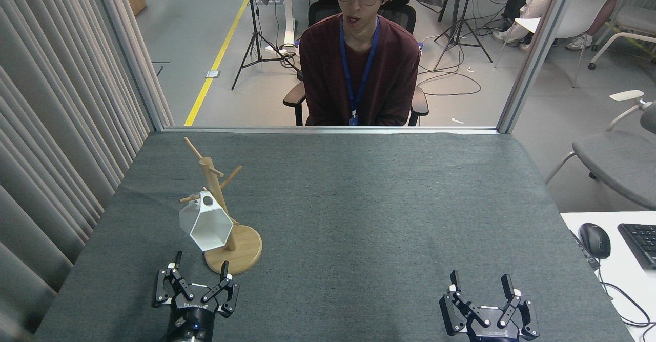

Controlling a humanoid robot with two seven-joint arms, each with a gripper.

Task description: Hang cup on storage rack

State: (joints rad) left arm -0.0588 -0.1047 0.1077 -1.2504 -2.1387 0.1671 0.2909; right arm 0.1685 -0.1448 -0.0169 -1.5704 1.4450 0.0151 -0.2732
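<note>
Both jaws spread, empty | white faceted cup (206, 225) hangs tilted by tab on rack (221, 214) peg

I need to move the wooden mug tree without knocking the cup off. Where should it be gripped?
Judging by its shape, grip the light wooden mug tree on its upright post just above the round base, coming from the right. The white faceted cup hangs on the left, and the pegs crowd the upper post.
</note>
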